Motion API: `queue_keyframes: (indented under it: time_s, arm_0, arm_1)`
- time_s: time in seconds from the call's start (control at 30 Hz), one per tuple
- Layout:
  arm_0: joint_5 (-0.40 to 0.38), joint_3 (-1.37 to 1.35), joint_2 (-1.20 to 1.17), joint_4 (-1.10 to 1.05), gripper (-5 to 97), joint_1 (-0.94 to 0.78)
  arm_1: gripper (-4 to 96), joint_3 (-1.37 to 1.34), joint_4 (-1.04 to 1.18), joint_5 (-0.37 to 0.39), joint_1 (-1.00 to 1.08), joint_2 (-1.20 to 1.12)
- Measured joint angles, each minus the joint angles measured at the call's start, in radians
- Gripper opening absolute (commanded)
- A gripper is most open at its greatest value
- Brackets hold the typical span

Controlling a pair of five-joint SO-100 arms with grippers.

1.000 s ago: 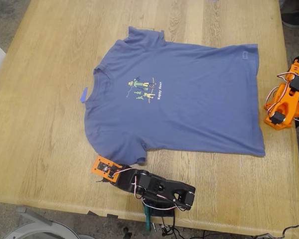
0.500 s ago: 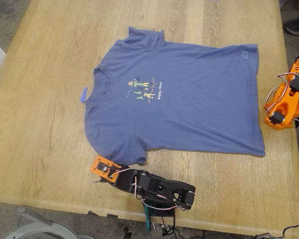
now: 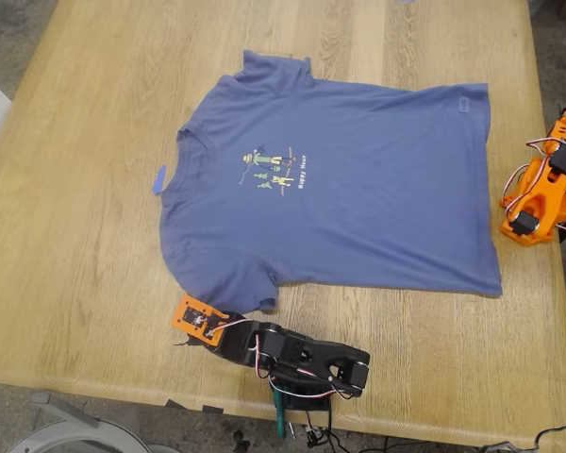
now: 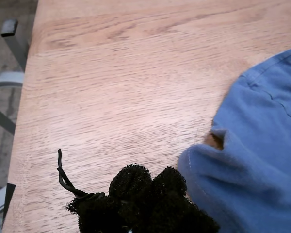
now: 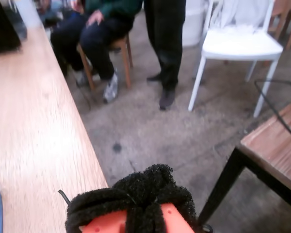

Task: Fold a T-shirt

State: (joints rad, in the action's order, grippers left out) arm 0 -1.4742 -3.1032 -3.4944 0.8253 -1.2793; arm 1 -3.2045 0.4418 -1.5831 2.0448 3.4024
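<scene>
Exterior view, going left to right: the wooden table (image 3: 85, 189) is bare on that side, then a tiny blue tape scrap (image 3: 158, 179) sits just off the collar. The T-shirt (image 3: 358, 198) lies flat and face up across the middle, collar toward this view's left, hem toward its right, cartoon print (image 3: 272, 168) showing. Not one fold in it yet, so I'd say the job hasn't really started.

The first gripper (image 3: 196, 318) sits low at the table's near edge, just beside the near sleeve (image 3: 241, 288). Its wrist camera shows the fuzzy black pads (image 4: 150, 196) bunched close together with nothing between them, right next to the sleeve's edge; whether they touch the cloth I can't tell. My guess is it's parked there to grab that sleeve for the first fold.

Over at the right edge, an orange arm (image 3: 540, 193) is hunched up clear of the hem. The second gripper (image 5: 131, 206) looks off the table at chairs and people's legs; open or closed, I can't tell.
</scene>
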Motion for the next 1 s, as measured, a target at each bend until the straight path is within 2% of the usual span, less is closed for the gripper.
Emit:
queue_keyframes:
  time_s: [0.03, 0.1, 0.23, 0.4, 0.43, 0.57, 0.67, 0.7, 0.8, 1.0]
  arm_0:
    - [-0.005, 0.000, 0.000, 0.000, 0, 0.002]
    - [-0.014, 0.000, 0.000, -0.002, 0, 0.002]
    - [-0.020, 0.000, 0.000, -0.035, 1, 0.002]
    - [-0.020, 0.000, 0.000, -0.087, 7, 0.002]
    - [-0.020, 0.000, 0.000, -0.098, 9, 0.002]
    - [-0.032, 0.000, 0.000, -0.110, 13, 0.002]
    - [-0.089, 0.000, 0.000, -0.121, 26, 0.002]
    - [-0.114, 0.000, 0.000, -0.137, 31, 0.002]
    - [-0.163, -0.002, 0.000, -0.239, 38, 0.002]
    - [-0.179, 0.015, 0.000, -0.258, 46, 0.069]
  arm_1:
    - [16.1, 0.000, -0.005, 0.018, 0.000, 0.000]
    - [0.0, 0.000, -0.043, 0.035, 0.000, 0.000]
    - [-0.1, 0.000, -0.120, 0.063, 0.000, 0.000]
    - [0.0, 0.000, -0.098, 0.049, 0.000, 0.000]
    - [1.2, 0.000, -0.098, 0.049, 0.000, 0.000]
    - [26.3, 0.000, -0.133, 0.084, 0.000, 0.000]
    - [40.7, 0.000, -0.176, 0.132, 0.000, 0.000]
    - [43.2, 0.000, -0.189, 0.153, 0.000, 0.000]
    - [46.0, 0.000, -0.236, 0.207, -0.026, 0.000]
    - [48.2, 0.077, -0.100, 0.236, -0.213, 0.000]
